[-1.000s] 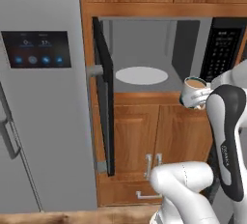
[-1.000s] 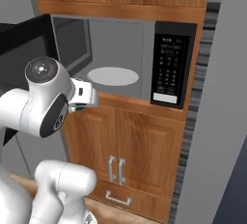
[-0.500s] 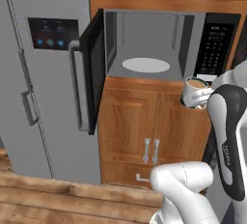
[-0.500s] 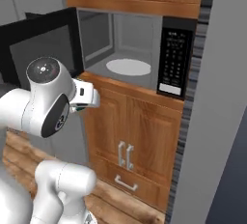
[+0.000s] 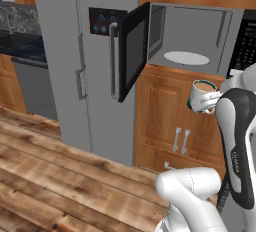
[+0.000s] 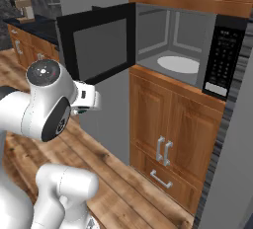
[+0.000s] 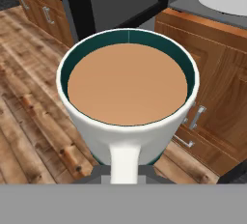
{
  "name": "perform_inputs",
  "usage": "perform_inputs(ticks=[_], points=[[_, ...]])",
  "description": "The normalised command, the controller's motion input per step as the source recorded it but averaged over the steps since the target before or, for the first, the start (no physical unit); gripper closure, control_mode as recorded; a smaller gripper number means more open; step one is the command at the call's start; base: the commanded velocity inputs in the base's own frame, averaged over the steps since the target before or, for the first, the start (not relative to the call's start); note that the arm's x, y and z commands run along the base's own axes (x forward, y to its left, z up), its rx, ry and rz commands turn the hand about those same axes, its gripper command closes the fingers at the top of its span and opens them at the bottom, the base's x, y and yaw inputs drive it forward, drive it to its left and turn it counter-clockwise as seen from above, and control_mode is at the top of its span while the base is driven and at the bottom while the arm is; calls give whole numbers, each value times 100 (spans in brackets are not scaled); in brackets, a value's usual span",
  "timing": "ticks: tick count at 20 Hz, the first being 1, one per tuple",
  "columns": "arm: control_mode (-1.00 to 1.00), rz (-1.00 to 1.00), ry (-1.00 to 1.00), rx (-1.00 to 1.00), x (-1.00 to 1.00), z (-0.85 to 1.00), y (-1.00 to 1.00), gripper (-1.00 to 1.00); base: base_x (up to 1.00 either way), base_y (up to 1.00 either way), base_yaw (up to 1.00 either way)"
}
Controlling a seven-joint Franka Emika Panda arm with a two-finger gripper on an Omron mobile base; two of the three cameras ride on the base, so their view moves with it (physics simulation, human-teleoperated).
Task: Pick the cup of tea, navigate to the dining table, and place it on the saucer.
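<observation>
The cup of tea, filled with light brown liquid, is clasped by the gripper in front of the open microwave, whose white turntable is bare. Fingertips hidden beneath the cup.

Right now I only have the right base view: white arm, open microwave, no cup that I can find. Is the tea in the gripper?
Observer: Yes. In the left base view the cup of tea is held up at the end of the arm, in front of the wooden cabinet below the microwave.
Operator: Is it level, or about to slop?
Observer: In the hand view the light brown tea sits flat and below the rim, with the handle pointing back toward the camera.
Operator: Anything left inside the microwave?
Observer: Just the white turntable plate; the door hangs open toward the grey fridge.
Operator: Table or saucer in sight?
Observer: Neither, so I cannot place them.
</observation>
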Motion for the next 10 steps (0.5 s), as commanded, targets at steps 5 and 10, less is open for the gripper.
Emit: perform_inputs(ticks=[5,10], points=[[100,0,0,0,0,0,0,100,-71,-4,52],[100,0,0,0,0,0,0,100,-66,0,54]])
